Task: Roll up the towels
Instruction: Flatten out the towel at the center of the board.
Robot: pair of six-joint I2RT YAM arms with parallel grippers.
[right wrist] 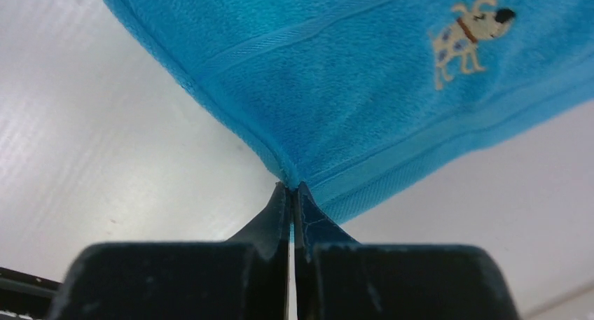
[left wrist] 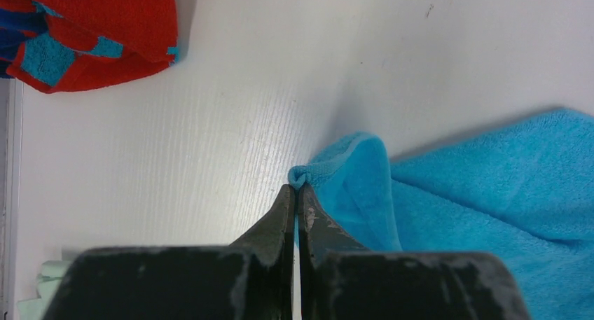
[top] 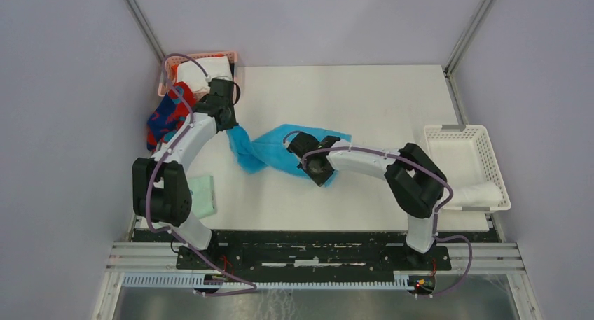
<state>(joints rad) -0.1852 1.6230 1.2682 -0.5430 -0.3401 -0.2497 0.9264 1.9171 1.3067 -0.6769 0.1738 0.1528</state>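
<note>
Top external: pink basket (top: 210,54) at far-left table (top: 364,103) corner, white towel (top: 199,73) inside. Red towel (top: 167,117) with blue blotches drapes over its near-left side, hanging past the table edge. White basket (top: 455,129) at right edge holds a white roll (top: 482,192) at its near end. Blue towel (top: 270,150) lies mid-table, left of centre, bunched between both arms. Left gripper (left wrist: 297,190) is pressed together, pinching a towel corner. Right gripper (right wrist: 291,188) likewise pinches a hemmed edge, embroidered dog (right wrist: 469,29) nearby. Mint cloth (top: 203,196) sits at the near-left edge by the left arm. Bare tabletop shows beyond the towel and toward the white basket.
</note>
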